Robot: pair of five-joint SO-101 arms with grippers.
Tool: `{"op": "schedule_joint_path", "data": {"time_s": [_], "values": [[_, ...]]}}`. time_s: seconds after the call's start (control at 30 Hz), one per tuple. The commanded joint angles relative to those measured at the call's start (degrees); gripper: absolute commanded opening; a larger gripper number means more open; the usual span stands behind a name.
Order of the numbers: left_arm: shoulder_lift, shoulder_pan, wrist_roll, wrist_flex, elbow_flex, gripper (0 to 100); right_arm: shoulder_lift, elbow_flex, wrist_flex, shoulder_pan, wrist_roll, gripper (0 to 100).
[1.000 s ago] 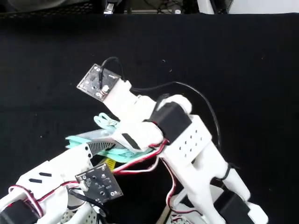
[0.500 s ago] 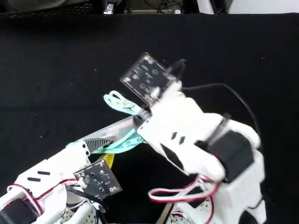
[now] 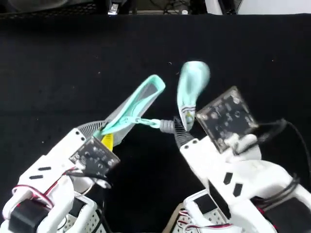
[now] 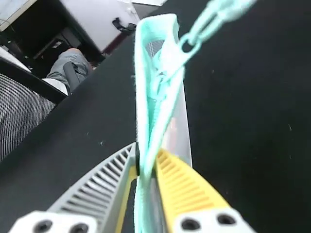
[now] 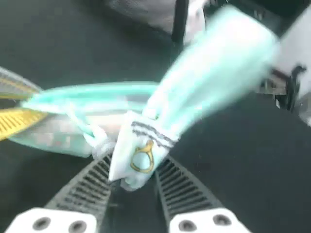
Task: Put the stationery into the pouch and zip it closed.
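A clear pouch with a mint-green zip edge stands on its edge above the black table, slanting up and to the right. My left gripper is shut on its lower end; in the left wrist view the grey and yellow fingers pinch the green edge of the pouch. A mint cord runs from the zip to my right gripper, which is shut on the mint pull strap. In the right wrist view the strap's white tag sits between the fingers of this gripper. I cannot make out what is inside the pouch.
Black cloth covers the table, with open room at the back and on both sides. Both arm bases crowd the front edge. Beyond the far edge are a chair and room clutter.
My right arm has swung to the right, pulling the strap and cord taut. The pouch has turned from lying low to slanting up to the right. The left gripper kept its hold.
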Motion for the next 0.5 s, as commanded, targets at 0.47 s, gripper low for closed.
{"op": "schedule_joint_path", "data": {"time_s": [0.47], "values": [[0.3, -2.9, 5.5, -4.1, 3.6, 3, -7.4, 20.0, -1.7, -6.4, 0.3, 27.5]]}}
